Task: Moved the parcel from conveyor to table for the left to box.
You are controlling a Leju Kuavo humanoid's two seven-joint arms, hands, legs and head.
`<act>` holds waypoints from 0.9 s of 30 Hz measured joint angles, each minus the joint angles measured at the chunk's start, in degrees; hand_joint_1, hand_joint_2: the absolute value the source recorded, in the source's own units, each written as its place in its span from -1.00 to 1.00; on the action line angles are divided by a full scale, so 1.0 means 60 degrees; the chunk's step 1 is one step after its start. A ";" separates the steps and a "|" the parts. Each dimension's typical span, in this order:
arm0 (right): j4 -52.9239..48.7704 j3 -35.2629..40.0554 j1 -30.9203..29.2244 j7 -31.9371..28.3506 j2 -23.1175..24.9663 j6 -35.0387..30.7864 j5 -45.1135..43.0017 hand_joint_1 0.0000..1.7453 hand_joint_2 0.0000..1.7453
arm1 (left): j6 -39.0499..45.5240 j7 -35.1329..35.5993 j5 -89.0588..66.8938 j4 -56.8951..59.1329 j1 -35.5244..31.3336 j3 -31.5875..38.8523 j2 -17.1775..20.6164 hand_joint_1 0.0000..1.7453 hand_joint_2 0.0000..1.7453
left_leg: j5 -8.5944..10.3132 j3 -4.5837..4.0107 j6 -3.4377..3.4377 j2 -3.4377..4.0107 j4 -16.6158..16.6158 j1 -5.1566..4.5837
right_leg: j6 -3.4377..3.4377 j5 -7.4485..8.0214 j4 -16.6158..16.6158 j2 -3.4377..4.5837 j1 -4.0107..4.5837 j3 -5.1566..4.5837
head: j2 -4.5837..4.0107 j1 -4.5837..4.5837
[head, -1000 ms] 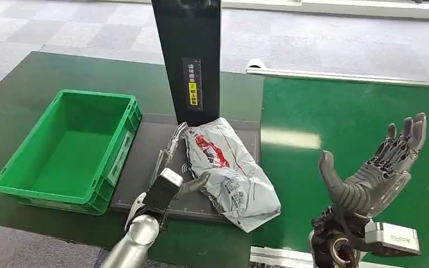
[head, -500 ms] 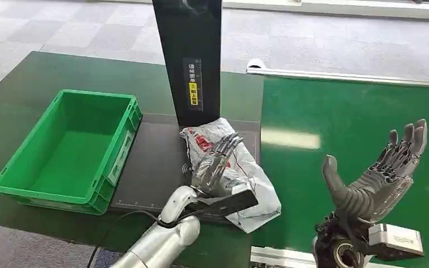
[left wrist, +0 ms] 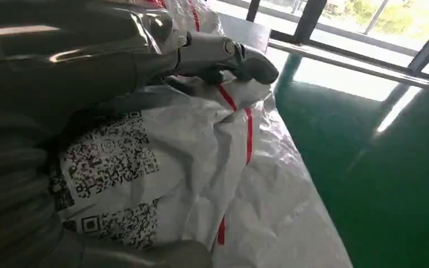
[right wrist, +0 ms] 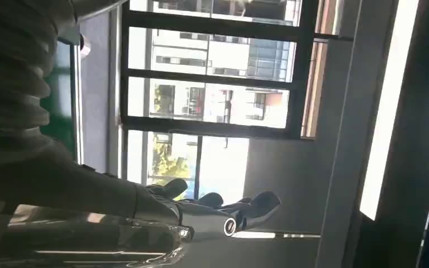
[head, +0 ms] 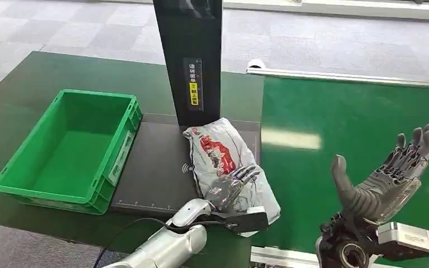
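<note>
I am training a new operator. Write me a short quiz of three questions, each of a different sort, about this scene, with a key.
1. True or false: the green crate already holds the parcel.
2. Multiple choice: the right hand is
A. gripping the parcel
B. raised over the conveyor, fingers apart, holding nothing
C. resting in the crate
3. Fill in: the left hand lies on the ______.

Key
1. False. The crate is empty; the parcel lies on the dark mat beside it.
2. B
3. parcel. The left wrist view shows the fingers against the white wrapping.
</note>
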 measured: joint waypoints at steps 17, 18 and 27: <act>0.0109 -0.0426 -0.0006 0.0000 0.0000 0.0109 -0.0102 -1.00 1.00 | -0.0120 -0.0208 -0.0230 0.0408 -0.0192 0.0612 0.0018 1.00 1.00 | -0.0001 0.0039 0.0000 0.0000 -0.0002 0.0001 | 0.0000 0.0000 0.0000 0.0001 0.0002 0.0037 | 0.0000 0.0000; 0.0113 -0.0430 -0.0005 0.0000 0.0000 0.0091 -0.0102 -1.00 1.00 | -0.0120 -0.0230 -0.0226 0.0408 -0.0190 0.0670 0.0018 1.00 1.00 | -0.0001 0.0040 0.0000 0.0000 -0.0002 0.0001 | 0.0000 0.0000 0.0000 0.0001 0.0002 0.0038 | 0.0000 0.0000; 0.0164 -0.0433 -0.0007 0.0000 0.0000 0.0029 -0.0135 -1.00 1.00 | -0.0900 -0.1752 0.1005 -0.0030 0.0119 0.1658 0.0069 1.00 1.00 | 0.0000 0.0036 0.0000 -0.0004 -0.0002 0.0001 | 0.0000 0.0000 0.0000 -0.0001 0.0002 0.0036 | 0.0000 -0.0004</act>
